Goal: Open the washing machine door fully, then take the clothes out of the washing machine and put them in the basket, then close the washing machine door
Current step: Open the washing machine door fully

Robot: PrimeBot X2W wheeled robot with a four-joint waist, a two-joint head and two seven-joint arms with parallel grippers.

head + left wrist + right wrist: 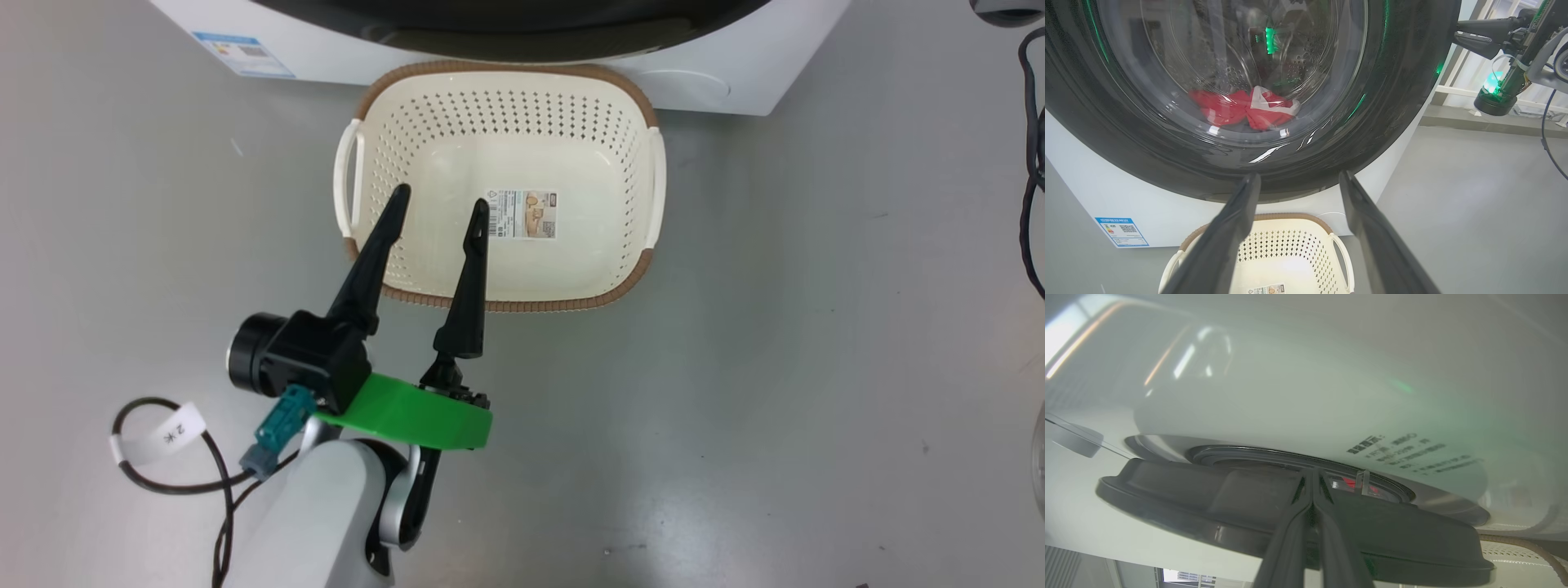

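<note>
Head view: a cream basket [506, 114] with a brown rim sits on the grey floor [816, 367], its far edge close against the white washing machine [718, 73]. The left gripper [442, 197] hovers over the basket's near-left corner, jaws spread wide, holding nothing. Open floor lies on both sides; black cables [1030, 163] hang at the far right. In the left wrist view, the glossy black washing machine door [1392, 102] looms above the basket, and the red clothes [1249, 108] show low behind its glass. The right gripper [1457, 32], jaws pressed together, points at the door's right rim.
</note>
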